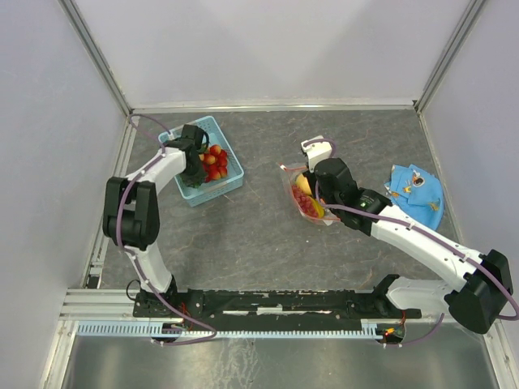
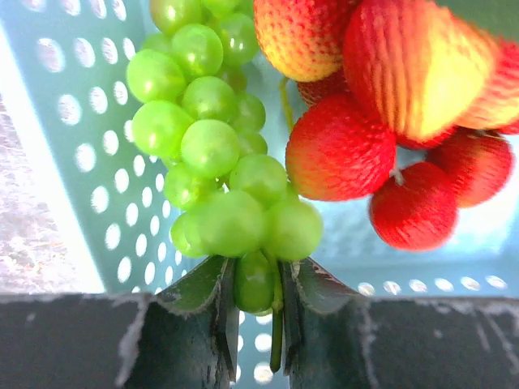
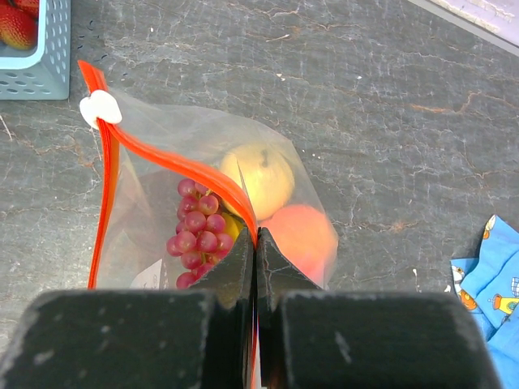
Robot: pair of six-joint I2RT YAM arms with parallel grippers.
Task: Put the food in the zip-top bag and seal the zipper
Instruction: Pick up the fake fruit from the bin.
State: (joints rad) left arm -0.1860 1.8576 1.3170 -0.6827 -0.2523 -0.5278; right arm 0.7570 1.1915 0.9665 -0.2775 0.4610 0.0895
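My left gripper (image 2: 258, 292) is inside the light blue basket (image 1: 192, 193), shut on a bunch of green grapes (image 2: 215, 162) by its lowest grape and stem. Red strawberries (image 2: 340, 150) and an orange-yellow fruit (image 2: 413, 65) lie beside the grapes. My right gripper (image 3: 255, 243) is shut on the red-orange zipper (image 3: 174, 166) of the clear zip-top bag (image 3: 146, 235), holding its mouth open. Inside the bag lie purple grapes (image 3: 197, 235), a yellow fruit (image 3: 263, 178) and an orange peach (image 3: 304, 235). The bag (image 1: 308, 203) sits mid-table.
A blue cloth-like object (image 1: 418, 193) lies at the right of the table; its edge shows in the right wrist view (image 3: 491, 275). The basket corner (image 3: 36, 61) with a strawberry is left of the bag. A white slider tab (image 3: 100, 109) sits on the zipper.
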